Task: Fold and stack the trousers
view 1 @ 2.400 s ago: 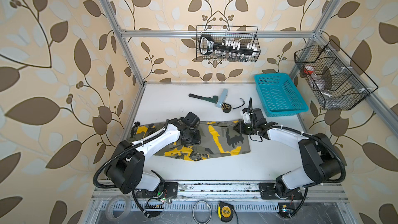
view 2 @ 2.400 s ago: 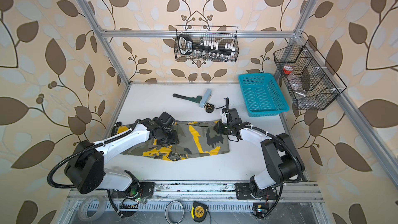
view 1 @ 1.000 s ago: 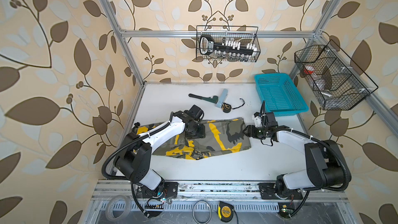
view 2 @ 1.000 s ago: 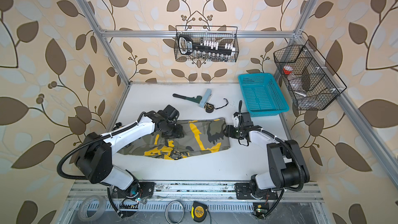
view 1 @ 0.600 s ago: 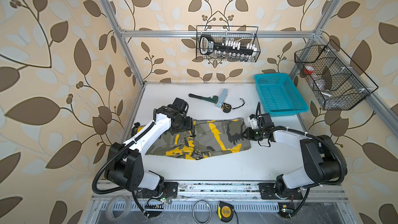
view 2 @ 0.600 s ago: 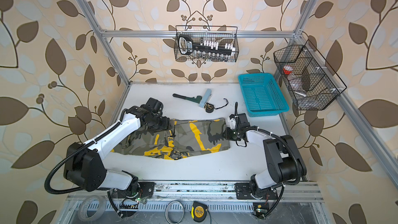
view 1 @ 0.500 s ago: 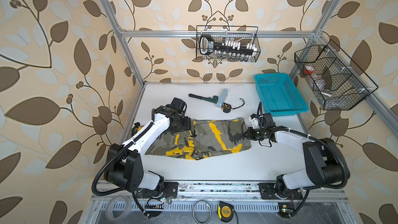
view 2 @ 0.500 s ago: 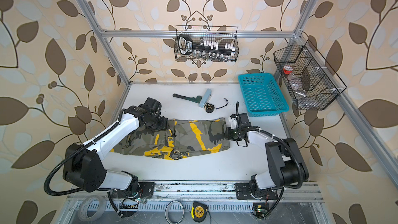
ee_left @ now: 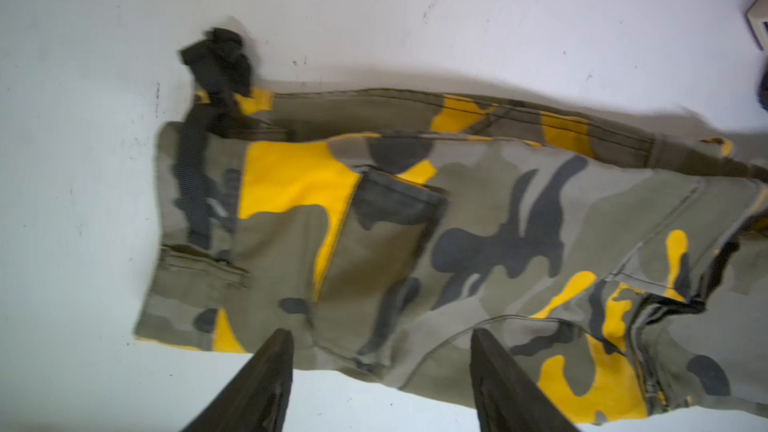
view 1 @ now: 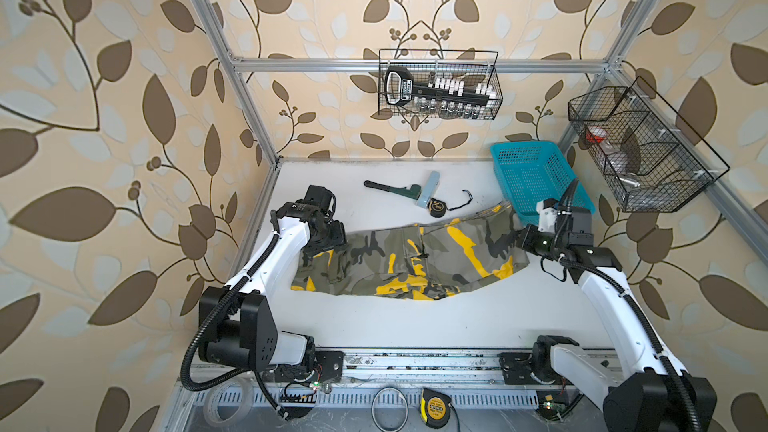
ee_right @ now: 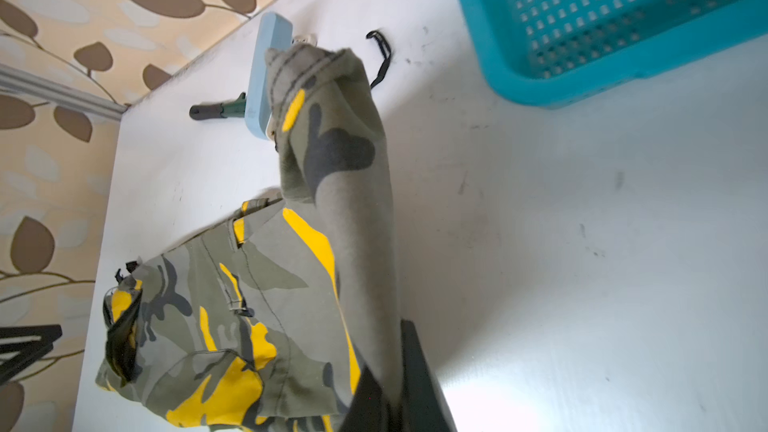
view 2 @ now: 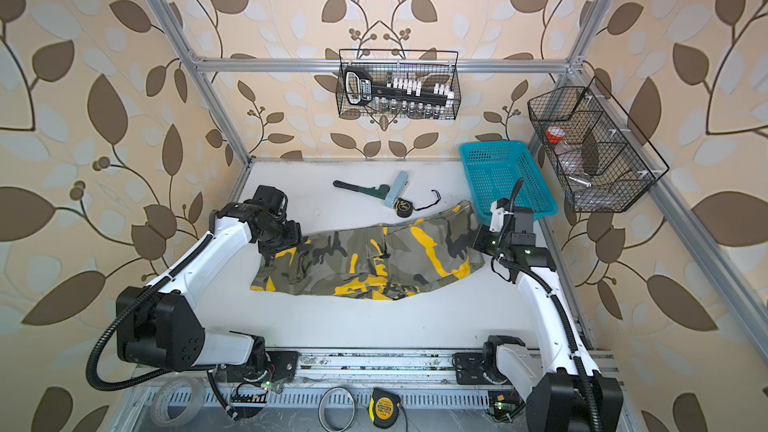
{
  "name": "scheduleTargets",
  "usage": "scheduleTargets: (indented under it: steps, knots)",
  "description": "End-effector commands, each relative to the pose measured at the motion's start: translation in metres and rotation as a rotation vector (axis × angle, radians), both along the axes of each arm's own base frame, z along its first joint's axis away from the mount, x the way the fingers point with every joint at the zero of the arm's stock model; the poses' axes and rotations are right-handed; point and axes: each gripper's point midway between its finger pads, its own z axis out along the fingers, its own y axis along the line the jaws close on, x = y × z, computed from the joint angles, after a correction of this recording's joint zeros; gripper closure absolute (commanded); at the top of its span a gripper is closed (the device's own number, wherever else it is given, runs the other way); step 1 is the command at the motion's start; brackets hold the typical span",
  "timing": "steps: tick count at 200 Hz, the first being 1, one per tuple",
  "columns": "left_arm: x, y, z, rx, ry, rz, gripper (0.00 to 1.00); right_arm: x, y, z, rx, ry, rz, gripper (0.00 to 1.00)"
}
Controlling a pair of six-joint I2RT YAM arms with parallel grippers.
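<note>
**Fold in progress.** The trousers point(view 1: 415, 255) lie lengthwise across the middle of the bench point(view 1: 415, 326). The right claw point(ee_right: 388, 371) is clamped on the cloth edge at their right end, raised near the turquoise basket point(view 1: 536, 176); the left claw point(ee_left: 380, 332) hovers, jaws apart and empty, over the opposite end. A clean fold likely needs the right claw to carry its edge across low and level while the left anchors its end against sliding.

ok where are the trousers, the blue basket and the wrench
trousers point(view 1: 415, 259), in a top view, middle of the cloth
basket point(view 1: 523, 143), in a top view, back rim
wrench point(view 1: 386, 188), in a top view, handle
</note>
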Motion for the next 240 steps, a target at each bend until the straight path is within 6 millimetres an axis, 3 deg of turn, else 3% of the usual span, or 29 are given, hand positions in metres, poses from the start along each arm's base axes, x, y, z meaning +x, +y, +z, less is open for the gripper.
scheduleTargets:
  steps: [1, 28, 77, 98, 120, 155, 166, 170, 177, 240]
  knots:
    - [-0.013, 0.015, -0.003, 0.042, 0.028, 0.045, 0.32, -0.001, -0.016, 0.037, -0.029, -0.044, -0.057, 1.0]
    - [-0.02, 0.015, -0.016, 0.028, 0.055, 0.062, 0.34, 0.007, 0.004, 0.067, 0.033, -0.08, 0.014, 1.0]
    - [-0.036, -0.015, -0.052, -0.151, 0.139, 0.061, 0.44, 0.006, 0.108, 0.096, 0.12, -0.106, 0.219, 1.0]
    - [-0.04, -0.031, -0.064, -0.246, 0.174, 0.055, 0.48, -0.001, 0.158, 0.098, 0.161, -0.104, 0.273, 1.0]
    - [-0.045, -0.027, -0.077, -0.223, 0.209, 0.072, 0.53, -0.005, 0.209, 0.1, 0.238, -0.107, 0.299, 1.0]
    - [-0.047, -0.027, -0.081, -0.229, 0.219, 0.106, 0.58, -0.004, 0.275, 0.102, 0.371, -0.11, 0.266, 1.0]
    - [-0.053, -0.027, -0.092, -0.223, 0.266, 0.116, 0.6, -0.002, 0.294, 0.105, 0.39, -0.103, 0.256, 1.0]
    - [-0.054, -0.027, -0.093, -0.222, 0.271, 0.119, 0.61, -0.002, 0.303, 0.098, 0.374, -0.097, 0.261, 1.0]
    - [-0.054, -0.027, -0.093, -0.226, 0.269, 0.123, 0.61, -0.001, 0.319, 0.107, 0.38, -0.11, 0.279, 1.0]
    - [-0.067, -0.025, -0.108, -0.199, 0.337, 0.163, 0.69, -0.008, 0.417, 0.09, 0.423, -0.09, 0.349, 1.0]
